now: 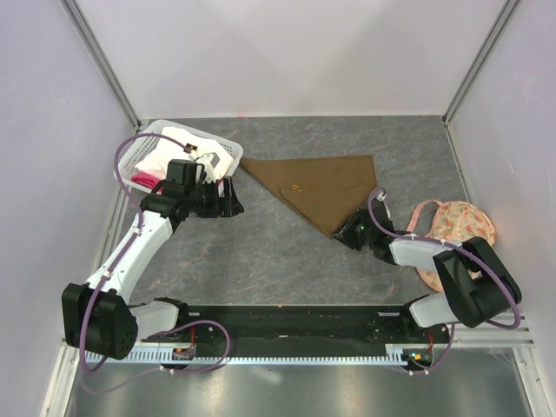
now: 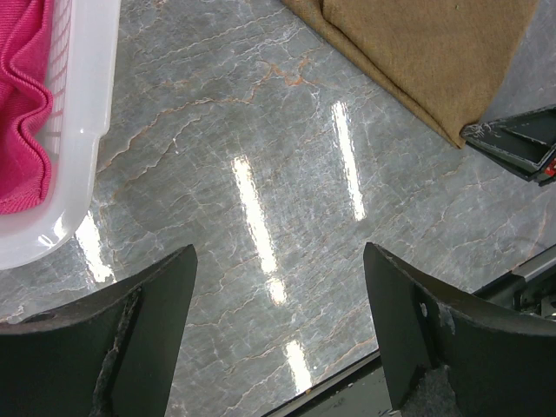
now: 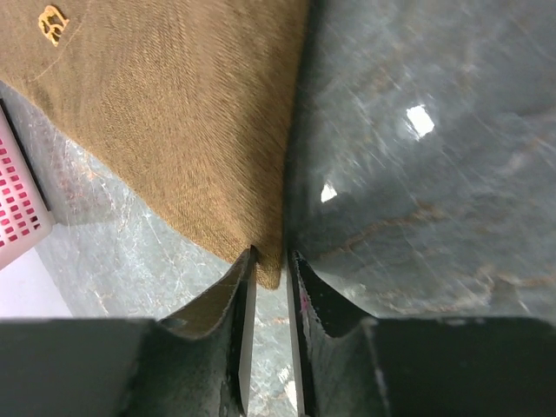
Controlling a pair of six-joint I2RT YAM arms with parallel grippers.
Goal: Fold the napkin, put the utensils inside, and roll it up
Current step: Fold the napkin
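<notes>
The olive-brown napkin (image 1: 321, 182) lies flat on the grey table, folded into a triangle whose point faces the arms. A small gold mark (image 3: 52, 24) shows on its top face. My right gripper (image 1: 345, 231) is low at that near point. In the right wrist view its jaws (image 3: 271, 256) stand close together, a slim gap left, with the napkin's (image 3: 174, 104) corner tip between the fingertips. My left gripper (image 1: 233, 198) hovers wide open over bare table (image 2: 278, 261), left of the napkin (image 2: 434, 52), holding nothing. The utensils are out of view.
A white basket (image 1: 139, 152) at the back left holds a pink cloth (image 1: 146, 180) and a white cloth (image 1: 187, 143); its wall (image 2: 87, 87) is just left of my left gripper. A peach floral fabric piece (image 1: 456, 221) lies at the right by my right arm.
</notes>
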